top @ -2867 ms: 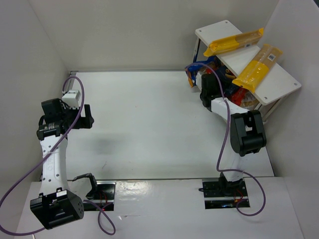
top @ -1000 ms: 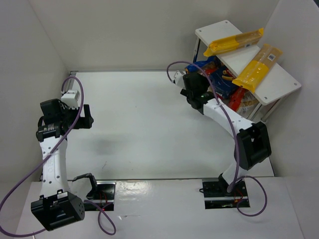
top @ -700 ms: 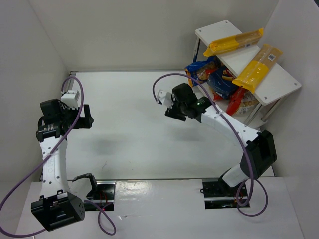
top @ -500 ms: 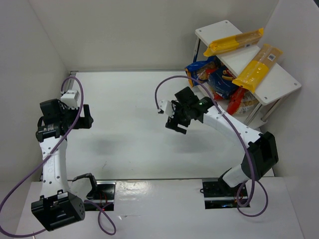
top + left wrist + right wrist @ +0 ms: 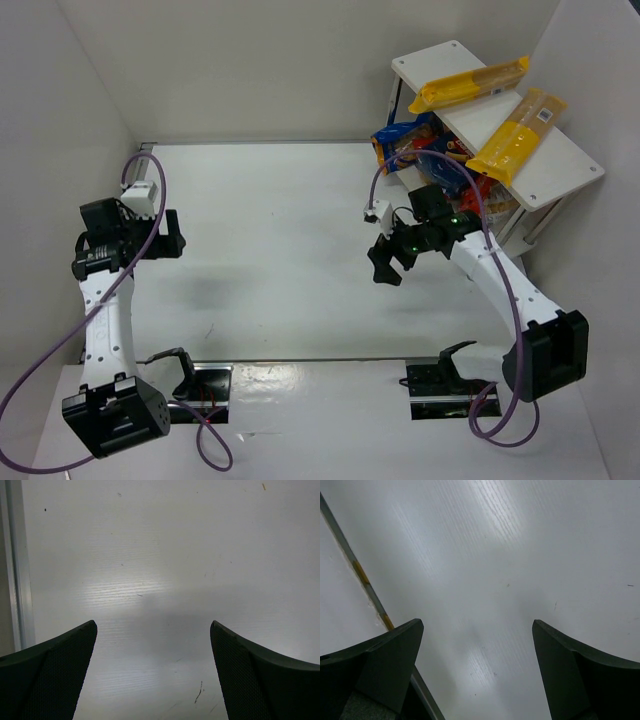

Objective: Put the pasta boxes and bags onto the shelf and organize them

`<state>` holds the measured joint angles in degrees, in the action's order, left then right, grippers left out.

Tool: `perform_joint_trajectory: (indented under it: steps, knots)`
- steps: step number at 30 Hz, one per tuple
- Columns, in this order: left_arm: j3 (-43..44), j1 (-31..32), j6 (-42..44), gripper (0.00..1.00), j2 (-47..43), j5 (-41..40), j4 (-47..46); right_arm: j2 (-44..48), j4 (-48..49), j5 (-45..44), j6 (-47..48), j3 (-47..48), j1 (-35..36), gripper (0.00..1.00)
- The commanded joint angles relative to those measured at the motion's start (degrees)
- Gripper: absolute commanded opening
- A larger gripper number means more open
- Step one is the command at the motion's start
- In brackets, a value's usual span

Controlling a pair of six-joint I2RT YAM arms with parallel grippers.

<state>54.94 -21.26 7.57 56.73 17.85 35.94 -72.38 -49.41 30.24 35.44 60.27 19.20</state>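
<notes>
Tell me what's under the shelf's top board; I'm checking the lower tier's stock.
Blue packets and a red packet poke out beneath it. The top board and two yellow bags on it hide the rest.

Two bags (image 5: 468,84) lie atop the far-right shelf (image 5: 428,62).

Bright, diffuse light. A pale glare band lies on the table (image 5: 150,540) just ahead of the left gripper (image 5: 153,630); soft shadow beneath it.

A lab test booth: blank white panels (image 5: 250,70) enclose a table (image 5: 285,215) carrying bolted robot arms (image 5: 105,310).
</notes>
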Motion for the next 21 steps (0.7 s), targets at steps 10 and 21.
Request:
perform_joint_trajectory:
  steps: [10, 21]
  knots:
    - [-0.2, -0.4, 1.2, 0.99, 0.3, 0.0, -1.1, 3.3, -1.1, 4.4, 1.3, -0.2, -1.4, 0.98]
    - [-0.2, -0.4, 1.2, 0.99, 0.3, 0.0, -1.1, 3.3, -1.1, 4.4, 1.3, -0.2, -1.4, 0.98]
